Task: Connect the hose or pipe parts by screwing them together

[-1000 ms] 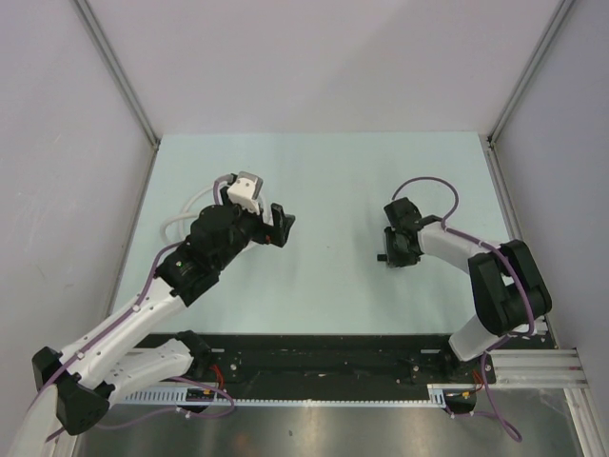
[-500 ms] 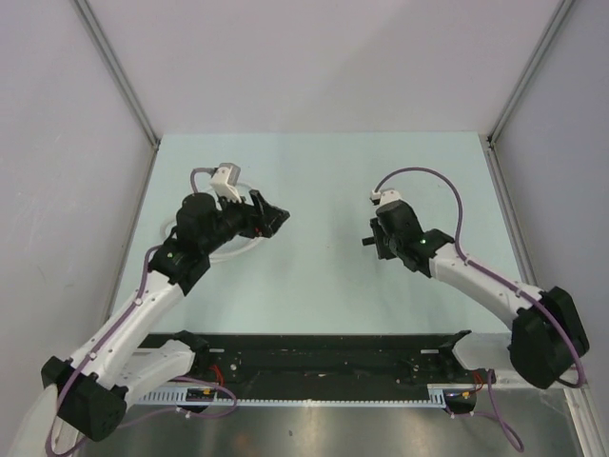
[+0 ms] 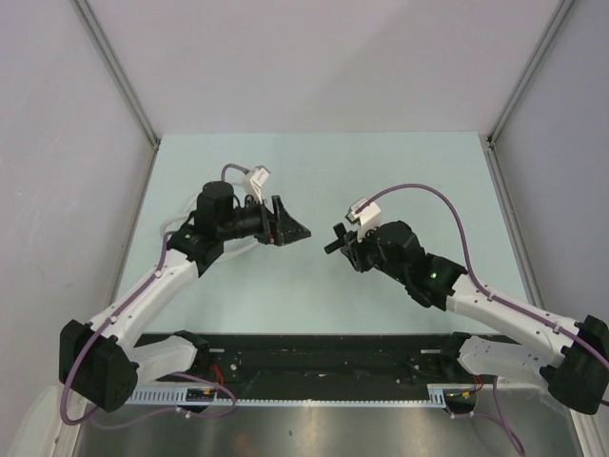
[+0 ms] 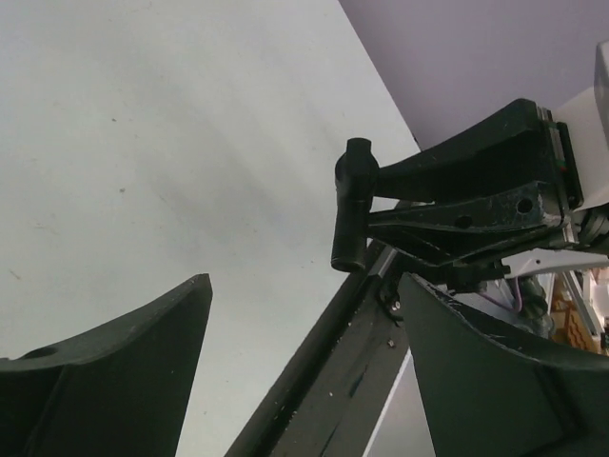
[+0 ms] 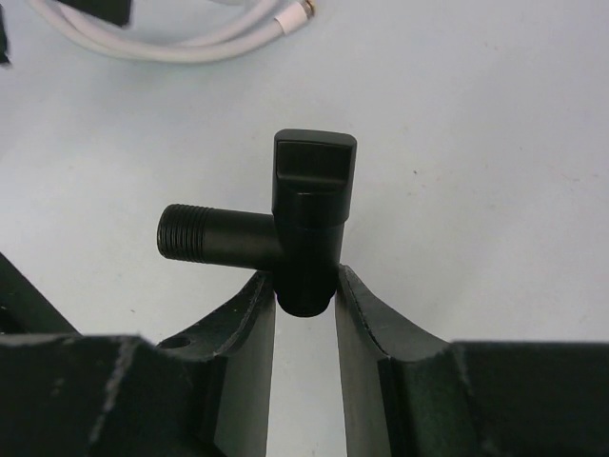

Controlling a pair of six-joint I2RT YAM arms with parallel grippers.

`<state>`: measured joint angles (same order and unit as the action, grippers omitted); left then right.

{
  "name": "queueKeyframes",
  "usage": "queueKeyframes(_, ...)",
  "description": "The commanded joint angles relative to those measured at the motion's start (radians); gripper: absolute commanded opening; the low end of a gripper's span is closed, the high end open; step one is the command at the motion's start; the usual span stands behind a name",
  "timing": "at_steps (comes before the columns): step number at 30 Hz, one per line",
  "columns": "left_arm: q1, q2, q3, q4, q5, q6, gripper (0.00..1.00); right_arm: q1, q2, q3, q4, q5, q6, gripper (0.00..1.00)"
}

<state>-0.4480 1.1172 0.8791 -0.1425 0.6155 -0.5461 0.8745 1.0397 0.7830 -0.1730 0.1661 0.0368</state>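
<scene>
A black angle valve (image 5: 306, 224) with a threaded stub (image 5: 186, 231) pointing left is pinched by its lower end in my right gripper (image 5: 304, 290), which is shut on it above the table. In the top view that gripper (image 3: 344, 244) holds the valve (image 3: 334, 241) near the table's middle. My left gripper (image 3: 291, 228) faces it from the left, a short gap away. It stands open with nothing between its fingers (image 4: 143, 352). The left wrist view shows the valve (image 4: 351, 205) ahead. White tubing (image 5: 181, 46) with a silvery end fitting (image 5: 301, 10) lies on the table beyond the valve, mostly hidden under the left arm from above.
The pale green table (image 3: 409, 181) is walled by grey panels on three sides, with metal posts at the back corners. A black rail (image 3: 333, 354) with the arm bases runs along the near edge. Purple cables (image 3: 447, 205) loop off both wrists.
Both arms have swung toward the table's middle. The right gripper carried the black valve leftward, and the left gripper turned to face it, its jaws a little narrower than before.
</scene>
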Motion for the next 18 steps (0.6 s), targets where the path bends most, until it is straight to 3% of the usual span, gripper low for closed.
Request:
queueKeyframes(1, -0.026, 0.019, 0.053, 0.026, 0.130, 0.058, 0.85, 0.024, -0.024, 0.005, 0.119, -0.082, -0.017, 0.04)
queueKeyframes(4, -0.034, 0.053, 0.073, 0.026, 0.187, 0.054, 0.84, 0.034, -0.017, 0.004, 0.115, -0.117, -0.034, 0.03)
queueKeyframes(14, -0.112, 0.179, 0.153, 0.026, 0.187, 0.052, 0.78, 0.090, -0.018, 0.004, 0.122, -0.145, -0.098, 0.03)
queueKeyframes(18, -0.127, 0.236, 0.164, 0.026, 0.213, 0.046, 0.67, 0.095, -0.038, 0.005, 0.106, -0.135, -0.112, 0.03)
